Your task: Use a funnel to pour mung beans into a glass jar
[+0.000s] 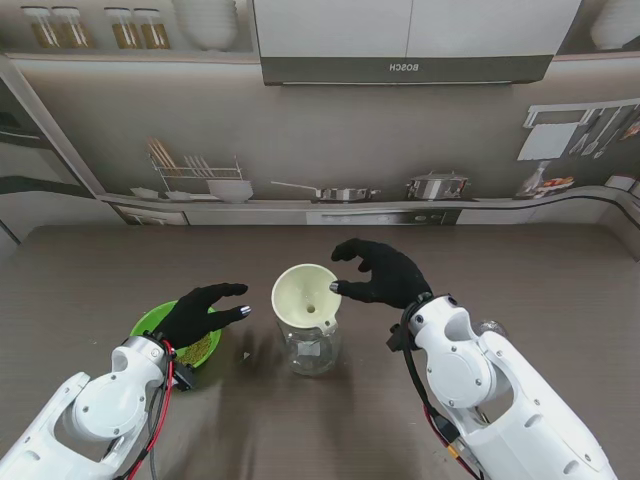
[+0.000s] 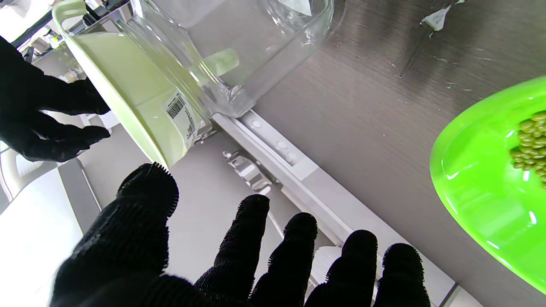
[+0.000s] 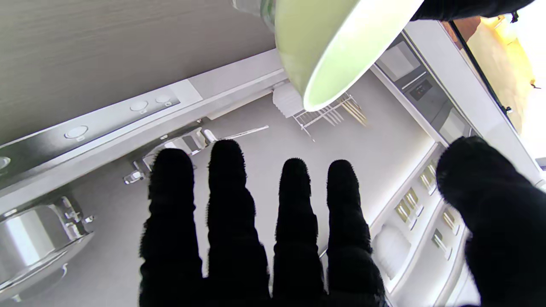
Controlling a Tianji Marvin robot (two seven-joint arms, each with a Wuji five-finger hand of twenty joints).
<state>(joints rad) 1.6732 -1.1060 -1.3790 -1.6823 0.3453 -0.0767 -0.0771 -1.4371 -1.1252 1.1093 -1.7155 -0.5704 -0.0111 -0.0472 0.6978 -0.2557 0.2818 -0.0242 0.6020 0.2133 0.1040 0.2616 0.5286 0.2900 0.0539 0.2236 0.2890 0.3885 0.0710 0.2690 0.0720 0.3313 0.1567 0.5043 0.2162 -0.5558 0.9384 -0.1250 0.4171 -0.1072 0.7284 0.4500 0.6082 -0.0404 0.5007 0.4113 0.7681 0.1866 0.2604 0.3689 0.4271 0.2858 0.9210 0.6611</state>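
Note:
A pale cream funnel (image 1: 304, 292) sits tilted in the mouth of a clear glass jar (image 1: 310, 347) at the table's middle. The funnel (image 2: 140, 102) and jar (image 2: 239, 55) also fill the left wrist view, and the funnel's rim (image 3: 337, 47) shows in the right wrist view. A green bowl (image 1: 175, 338) holding mung beans (image 2: 531, 143) rests left of the jar. My left hand (image 1: 200, 312) hovers open over the bowl, fingers spread toward the jar. My right hand (image 1: 385, 272) is open just right of the funnel, its thumb tip close to the rim; contact is unclear.
A small pale scrap (image 1: 246, 355) lies on the table between bowl and jar. Behind the table runs a printed kitchen backdrop (image 1: 320, 190) with shelf, pots and utensils. Brown table surface (image 1: 530, 270) stretches to the right and behind the jar.

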